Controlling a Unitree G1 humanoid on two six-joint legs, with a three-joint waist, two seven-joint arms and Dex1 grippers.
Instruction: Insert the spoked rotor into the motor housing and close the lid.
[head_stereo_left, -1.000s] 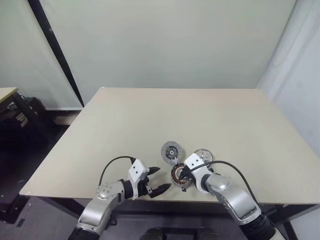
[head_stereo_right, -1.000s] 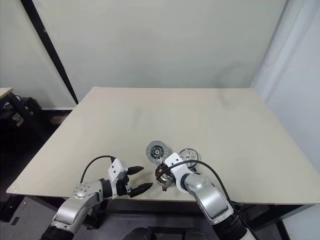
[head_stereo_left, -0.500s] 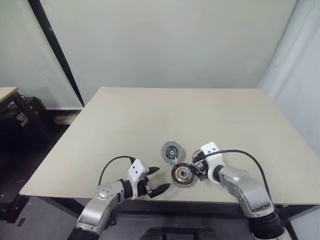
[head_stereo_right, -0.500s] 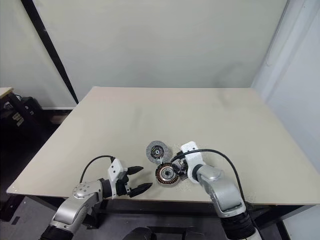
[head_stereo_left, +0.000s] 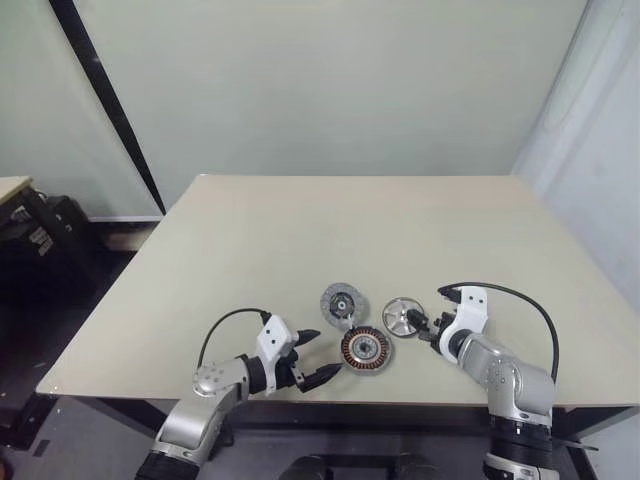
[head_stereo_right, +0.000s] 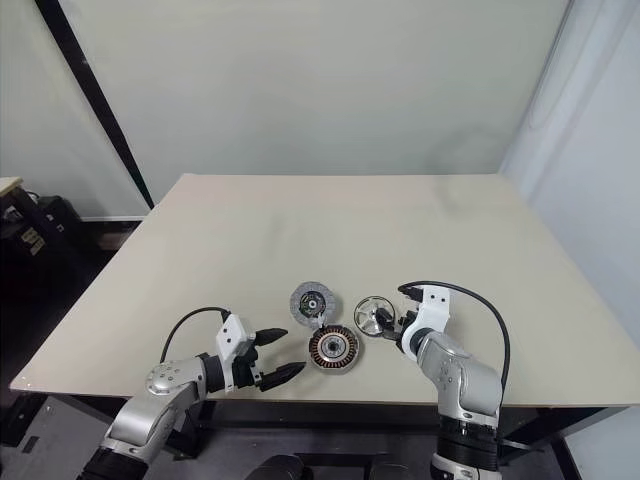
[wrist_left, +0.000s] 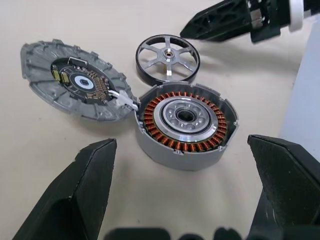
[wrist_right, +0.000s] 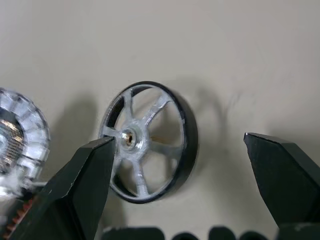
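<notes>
I see the motor housing (wrist_left: 183, 125) sitting flat on the table near the front edge, a short grey cylinder open on top, with copper-orange coils ringing a bright silver bearing hub. The lid (wrist_left: 75, 80) lies just beside it, far and to the left, inner face up, showing a dark circuit board; a white wire joins the two. The spoked rotor (wrist_right: 148, 141) lies flat to the housing's right, apart from it, silver spokes inside a dark rim.
</notes>
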